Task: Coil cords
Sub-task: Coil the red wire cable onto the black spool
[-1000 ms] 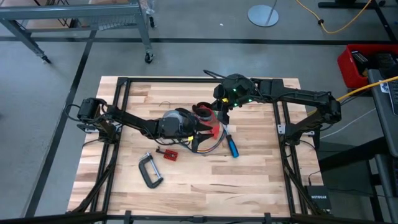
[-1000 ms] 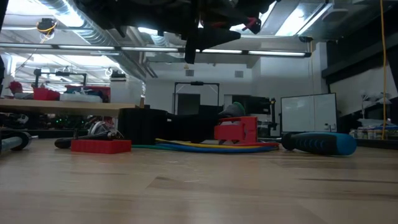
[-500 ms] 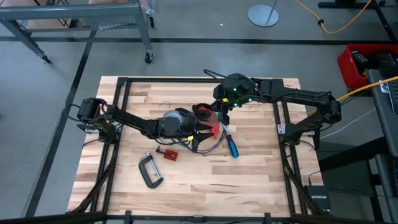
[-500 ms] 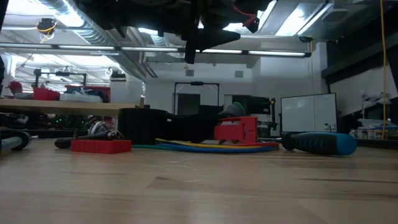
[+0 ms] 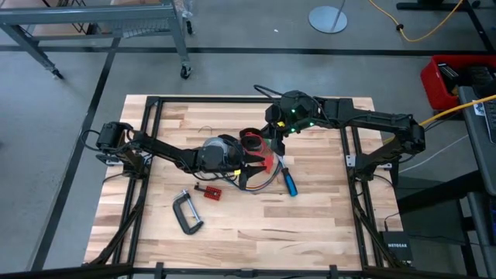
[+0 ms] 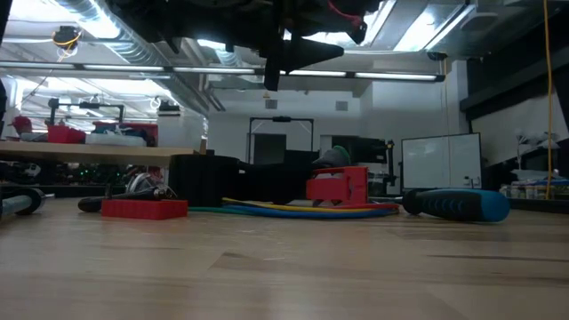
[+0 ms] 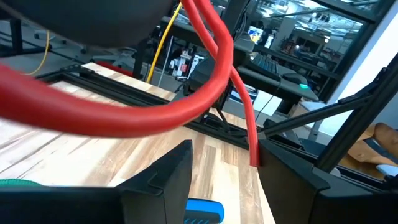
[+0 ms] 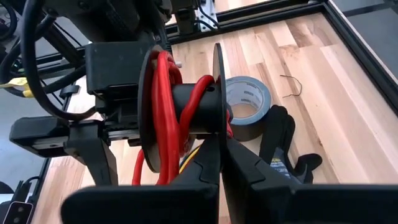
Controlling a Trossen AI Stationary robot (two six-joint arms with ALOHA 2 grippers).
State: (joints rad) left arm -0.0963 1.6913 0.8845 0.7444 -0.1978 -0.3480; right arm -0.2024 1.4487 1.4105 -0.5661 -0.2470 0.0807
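Observation:
A black spool (image 8: 180, 118) wound with red cord (image 8: 163, 99) hangs above the table's middle; it also shows in the high view (image 5: 250, 139). My right gripper (image 8: 222, 168) (image 5: 273, 144) is shut on it. My left gripper (image 7: 221, 180) (image 5: 249, 167) is open just near of the spool. A loop of the red cord (image 7: 155, 115) crosses above its fingers, and the cord's loose end (image 7: 254, 155) hangs between them; I cannot tell whether it touches a finger. A bundle of coloured cords (image 6: 293, 210) (image 5: 263, 183) lies on the table under the left gripper. My right gripper pinches the rim of one thin flange (image 8: 219, 134) of the spool between its two fingers, edge-on. The spool is lifted clear of the table, its axis about level, and red cord trails down from it.
A grey tape roll (image 8: 245, 102) lies beyond the spool. A blue-handled screwdriver (image 5: 288, 183) (image 6: 458, 204) lies right of the coloured cords. A small red-and-black piece (image 5: 209, 191) and a C-clamp (image 5: 186, 213) lie toward the near left. Black frame rails (image 5: 147, 155) run along the table's sides.
In the low view the red cord at the picture's top edge has shifted a little higher. Both arms stay about where they were.

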